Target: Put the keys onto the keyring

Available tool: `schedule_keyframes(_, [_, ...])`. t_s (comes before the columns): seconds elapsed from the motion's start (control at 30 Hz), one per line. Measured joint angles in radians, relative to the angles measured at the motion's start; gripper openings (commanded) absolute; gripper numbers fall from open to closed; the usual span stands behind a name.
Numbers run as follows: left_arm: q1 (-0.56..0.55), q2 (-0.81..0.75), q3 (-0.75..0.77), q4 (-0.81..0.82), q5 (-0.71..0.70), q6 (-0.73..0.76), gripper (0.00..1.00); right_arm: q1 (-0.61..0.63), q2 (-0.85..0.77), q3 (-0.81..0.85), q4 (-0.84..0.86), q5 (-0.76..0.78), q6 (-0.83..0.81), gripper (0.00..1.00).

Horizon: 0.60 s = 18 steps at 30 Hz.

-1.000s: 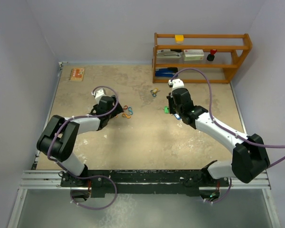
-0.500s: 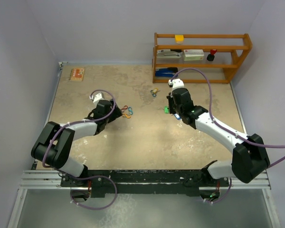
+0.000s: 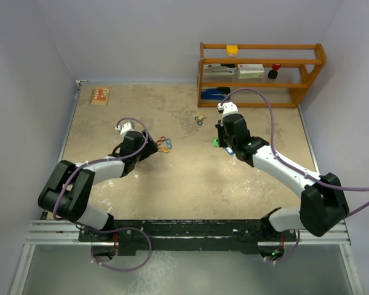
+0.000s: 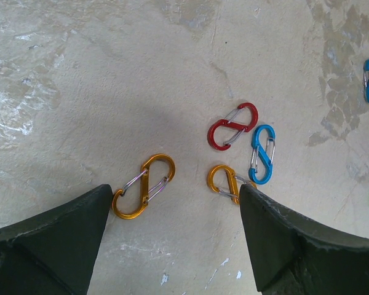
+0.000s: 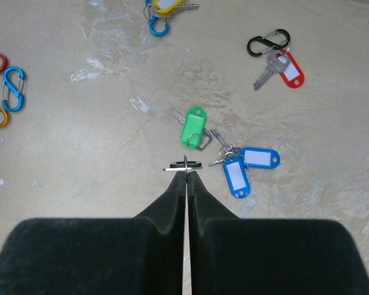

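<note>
Several keys lie ahead of my right gripper (image 5: 185, 169): one with a green tag (image 5: 192, 128), two with blue tags (image 5: 236, 176), and one with a red tag (image 5: 289, 67) on a black clip (image 5: 267, 43). A yellow-tagged key (image 5: 166, 6) hangs on a blue clip. My right gripper is shut on a thin metal ring seen edge-on, which looks like the keyring (image 5: 185, 163), well above the table. My left gripper (image 4: 175, 196) stands open and low over two orange clips (image 4: 143, 186), with a red clip (image 4: 233, 126) and a blue clip (image 4: 262, 153) beyond. An orange clip is between its fingers.
A wooden shelf (image 3: 261, 74) with boxes stands at the back right. A small orange item (image 3: 99, 96) lies at the back left. The clip cluster (image 3: 165, 145) sits between the arms, and the yellow-tagged key (image 3: 200, 118) lies further back.
My left arm has drawn its gripper slightly back toward the near left, still open. The right arm has not moved.
</note>
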Motion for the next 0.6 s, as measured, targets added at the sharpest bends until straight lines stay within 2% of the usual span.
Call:
schedule_keyframes(0.27, [-0.002,-0.002,-0.003,-0.008,-0.013,0.002,0.78,0.000,0.000,0.000,0.000,-0.002,0.000,0.00])
schedule_keyframes(0.6, [-0.050,-0.002,0.029,-0.108,-0.133,0.043,0.77,0.000,0.000,0.000,0.000,-0.003,0.000,0.00])
